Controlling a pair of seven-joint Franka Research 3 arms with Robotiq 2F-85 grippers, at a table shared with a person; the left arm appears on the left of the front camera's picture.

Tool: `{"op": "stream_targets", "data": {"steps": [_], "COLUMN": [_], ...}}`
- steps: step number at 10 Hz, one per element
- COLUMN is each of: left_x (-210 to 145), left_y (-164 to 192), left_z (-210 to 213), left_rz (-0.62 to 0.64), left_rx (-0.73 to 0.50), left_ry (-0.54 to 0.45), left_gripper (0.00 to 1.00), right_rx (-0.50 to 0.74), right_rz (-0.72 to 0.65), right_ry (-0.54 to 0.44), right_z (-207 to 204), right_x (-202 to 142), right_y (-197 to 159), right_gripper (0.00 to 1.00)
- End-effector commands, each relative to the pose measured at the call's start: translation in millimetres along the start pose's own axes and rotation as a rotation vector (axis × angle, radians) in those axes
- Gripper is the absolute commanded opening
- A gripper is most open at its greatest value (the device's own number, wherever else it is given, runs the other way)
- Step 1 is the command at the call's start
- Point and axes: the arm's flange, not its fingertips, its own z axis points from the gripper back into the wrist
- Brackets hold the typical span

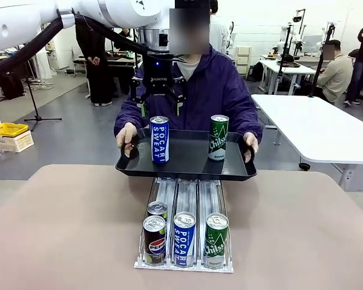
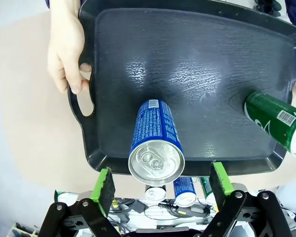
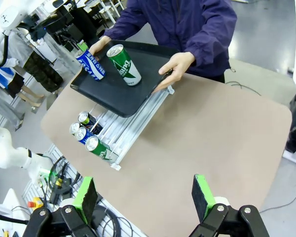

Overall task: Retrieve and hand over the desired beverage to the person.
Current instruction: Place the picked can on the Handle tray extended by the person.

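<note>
Hovering spread-open, left gripper (image 2: 160,187) sits directly above the blue Pocari Sweat can (image 2: 155,143), pads apart from it on both sides. Can stands upright on the black tray (image 2: 212,89), green Chilsung can (image 1: 218,138) off to one side. Beyond, the person (image 1: 193,90) holds the tray by both handles. Right gripper (image 3: 145,197) hangs open, well apart. Risk: tray wobble could tip either can.
</note>
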Motion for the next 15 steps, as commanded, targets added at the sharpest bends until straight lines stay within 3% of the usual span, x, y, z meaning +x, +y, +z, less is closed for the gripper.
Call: {"op": "stream_targets", "data": {"steps": [1,2,4,7,10,14,15], "left_x": [-2,-18,-97,-180,-198,-188,-193], "left_y": [-2,4,48,119,162,180,180], "left_z": [10,20,49,66,69,66,70], "left_rz": [-0.049,-0.11,-0.407,-0.46,-0.452,-0.356,-0.401], "left_rx": [-0.004,-0.019,-0.09,-0.124,-0.174,-0.213,-0.166], "left_ry": [0.028,0.024,-0.053,-0.204,-0.284,-0.321,-0.304], "left_gripper": [1.0,1.0,1.0,1.0,1.0,1.0,1.0], "right_rx": [0.03,0.03,0.03,0.03,0.03,0.03,0.03], "right_rz": [0.014,0.014,0.014,0.014,0.014,0.014,0.014], "right_ry": [-0.019,-0.019,-0.019,-0.019,-0.019,-0.019,-0.019], "right_z": [-1,-1,-1,-1,-1,-1,-1], "right_x": [1,1,1,1,1,1,1], "right_y": [-1,-1,-1,-1,-1,-1,-1], "right_gripper": [1.0,1.0,1.0,1.0,1.0,1.0,1.0]}}
